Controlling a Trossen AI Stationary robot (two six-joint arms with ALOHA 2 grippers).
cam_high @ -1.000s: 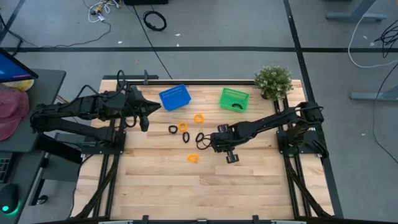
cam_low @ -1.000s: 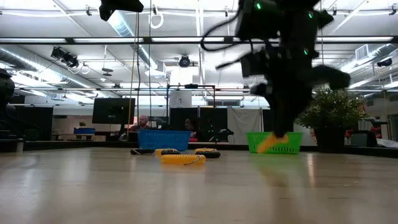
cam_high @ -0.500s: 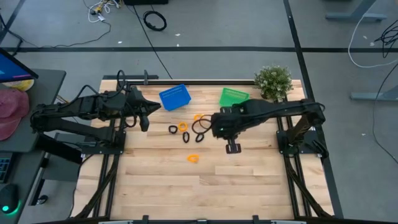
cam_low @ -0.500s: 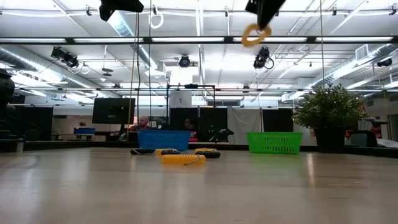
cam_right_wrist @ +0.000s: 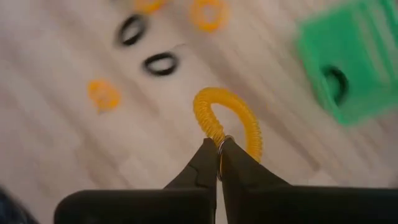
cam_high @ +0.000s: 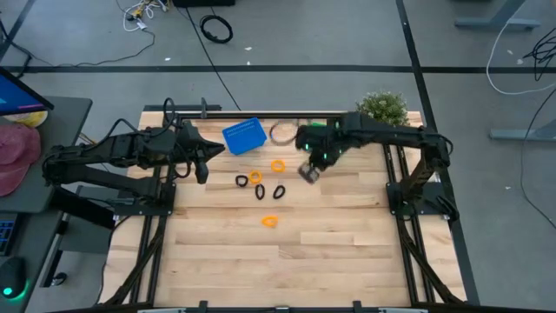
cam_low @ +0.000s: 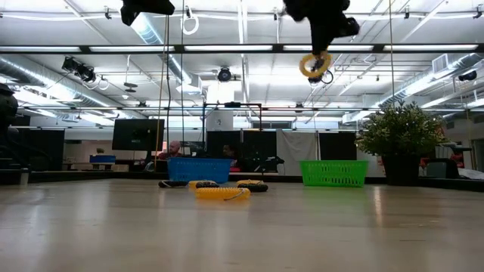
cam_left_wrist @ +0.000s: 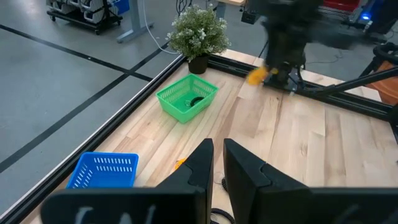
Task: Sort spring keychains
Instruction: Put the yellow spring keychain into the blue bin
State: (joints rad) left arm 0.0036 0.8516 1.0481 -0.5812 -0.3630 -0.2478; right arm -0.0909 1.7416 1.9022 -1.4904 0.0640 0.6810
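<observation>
Right hand [cam_right_wrist: 219,163], clamped on an orange spring keychain [cam_right_wrist: 229,121], had swung from frame centre to upper centre, nearing the green basket [cam_high: 244,136]; left hand [cam_left_wrist: 217,163], nearly closed and empty, waited at left.

From above, we see the dark right arm covering most of the green plastic basket [cam_high: 326,132]; the orange coiled spring keychain [cam_high: 281,133] it carries is a blur.

Bright overhead ceiling lights [cam_low: 144,26]; right wrist view perhaps motion-blurred.
</observation>
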